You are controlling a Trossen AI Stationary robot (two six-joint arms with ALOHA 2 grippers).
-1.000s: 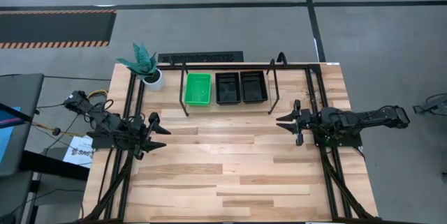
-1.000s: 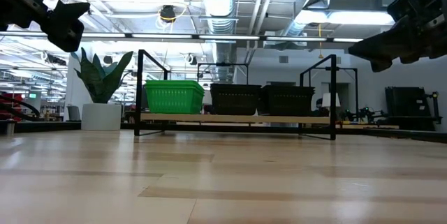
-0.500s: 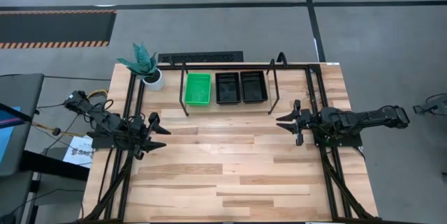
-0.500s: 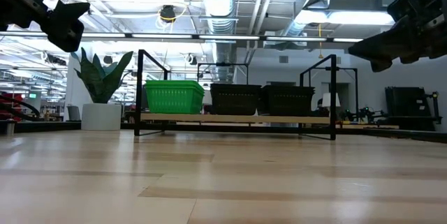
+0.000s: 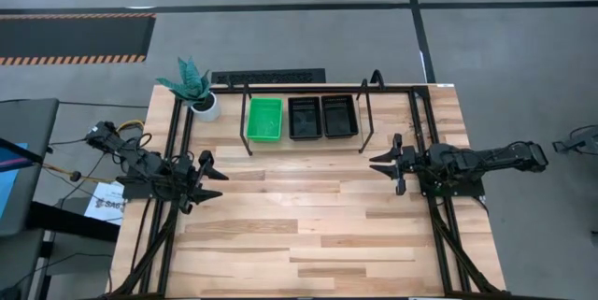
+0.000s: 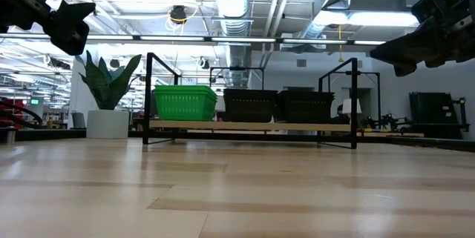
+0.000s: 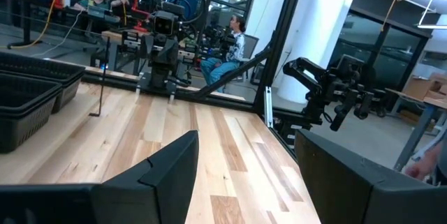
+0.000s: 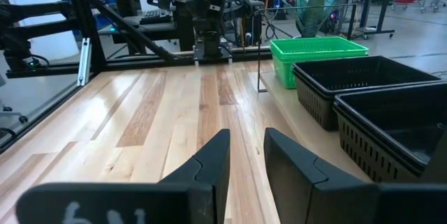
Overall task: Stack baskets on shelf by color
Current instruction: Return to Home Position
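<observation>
Baskets (image 5: 305, 118) grouped by colour on the shelf (image 6: 252, 125); both tools empty.
Green stack (image 5: 264, 118) sits beside two black stacks (image 5: 338, 116). Left tool (image 5: 211, 178) spread wide, right tool (image 5: 378, 165) slightly parted, both above the bench (image 5: 308, 235). Probably light, stiff mesh; pinch a rim wall. No legible writing.

From overhead, looks straight down on the whole surface (image 5: 308, 225). From board height, faces the shelf (image 6: 249, 125) far off. From each wrist, looks inward across, sharing that shelf.
</observation>
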